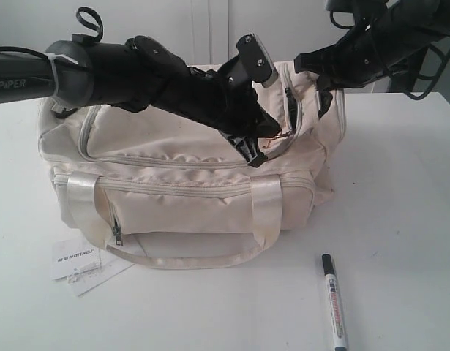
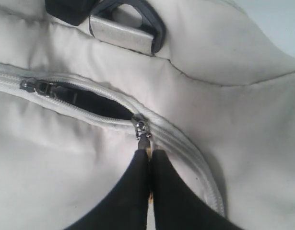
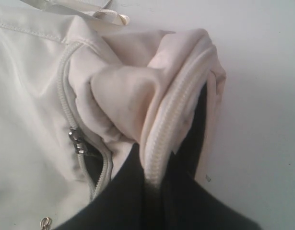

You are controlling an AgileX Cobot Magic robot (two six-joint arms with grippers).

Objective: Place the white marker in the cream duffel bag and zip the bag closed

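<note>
The slim white marker with a black cap [image 1: 333,301] lies flat on the white table [image 1: 400,219], in front of the large cream duffel bag of soft fabric [image 1: 173,208] and off its right front corner. It is outside the bag and well apart from both arms. Its long axis runs from the near table edge toward the bag, with the black cap at the bag end. In the exterior view the marker is on the right arm's side, so that arm is judged the nearer one. The left gripper [image 2: 148,152] has its fingers pressed together on the small metal zipper pull [image 2: 142,132] of the bag's top zip. The right gripper [image 3: 157,167] is clamped on a bunched fold of fabric and zipper band at the bag's end. The zip opening [image 2: 89,103] shows as a short dark slit between the held slider and a second slider [image 2: 32,86]. Nothing can be made out inside it. Judgement: the slit appears narrow for insertion, and whichever gripper collects the marker must first release its hold.
</note>
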